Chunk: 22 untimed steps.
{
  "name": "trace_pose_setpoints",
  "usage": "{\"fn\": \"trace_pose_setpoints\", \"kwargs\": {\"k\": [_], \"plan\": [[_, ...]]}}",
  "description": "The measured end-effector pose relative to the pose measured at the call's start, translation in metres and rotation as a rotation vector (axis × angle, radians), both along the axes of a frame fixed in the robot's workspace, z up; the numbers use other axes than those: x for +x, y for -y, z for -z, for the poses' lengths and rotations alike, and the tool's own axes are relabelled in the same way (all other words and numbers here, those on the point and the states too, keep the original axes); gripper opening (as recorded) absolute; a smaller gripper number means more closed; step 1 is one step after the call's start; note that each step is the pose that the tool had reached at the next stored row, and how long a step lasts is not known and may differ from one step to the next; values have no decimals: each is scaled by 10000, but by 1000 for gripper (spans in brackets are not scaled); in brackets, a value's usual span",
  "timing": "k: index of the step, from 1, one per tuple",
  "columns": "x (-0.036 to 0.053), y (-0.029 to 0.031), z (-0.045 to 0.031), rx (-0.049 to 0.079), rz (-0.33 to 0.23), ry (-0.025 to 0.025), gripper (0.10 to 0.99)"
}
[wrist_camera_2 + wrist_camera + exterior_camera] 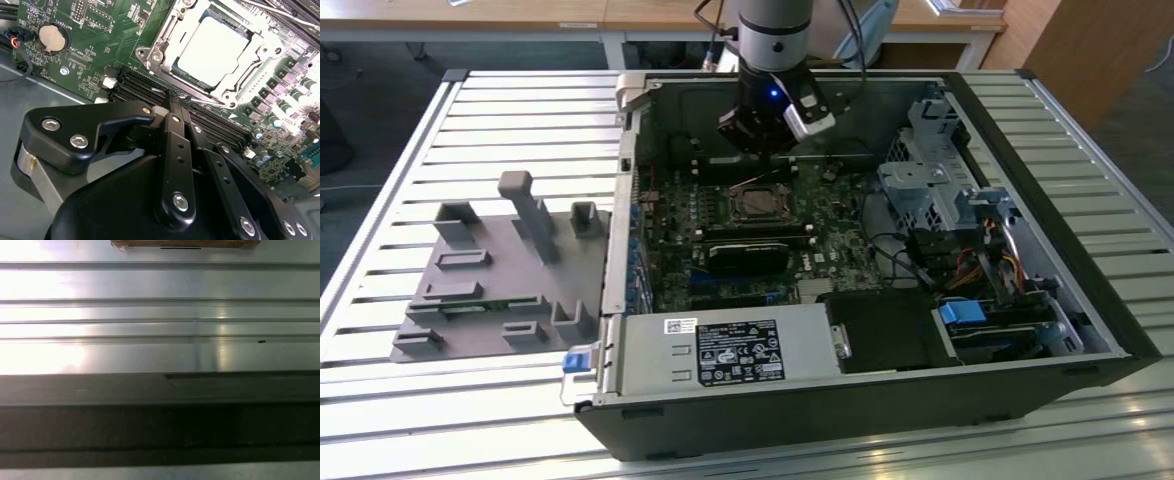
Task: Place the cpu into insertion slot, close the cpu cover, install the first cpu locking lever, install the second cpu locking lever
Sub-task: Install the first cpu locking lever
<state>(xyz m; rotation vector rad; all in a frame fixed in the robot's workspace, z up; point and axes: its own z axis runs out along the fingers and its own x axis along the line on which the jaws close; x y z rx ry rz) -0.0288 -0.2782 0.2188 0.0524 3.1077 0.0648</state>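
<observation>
Silvery-grey square cpu [212,47] seated; thin silver-grey metal frame cpu cover [167,37] appears down over it.
Black gripper [172,98] jaws clenched just beside the cover; latching seemingly remains.

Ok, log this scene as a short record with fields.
cpu: seated, silvery top showing through the cover
cover: down, framing the cpu
gripper: shut, tips over the memory slots beside the cover
case: open, on the table
fixture: grey, at the exterior view's left of the case
</observation>
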Motion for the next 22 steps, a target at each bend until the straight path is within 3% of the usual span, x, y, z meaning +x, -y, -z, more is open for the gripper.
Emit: {"fn": "trace_pose_setpoints", "kwargs": {"k": [22], "plan": [[70,-3,157,-55,0,0,122]]}}
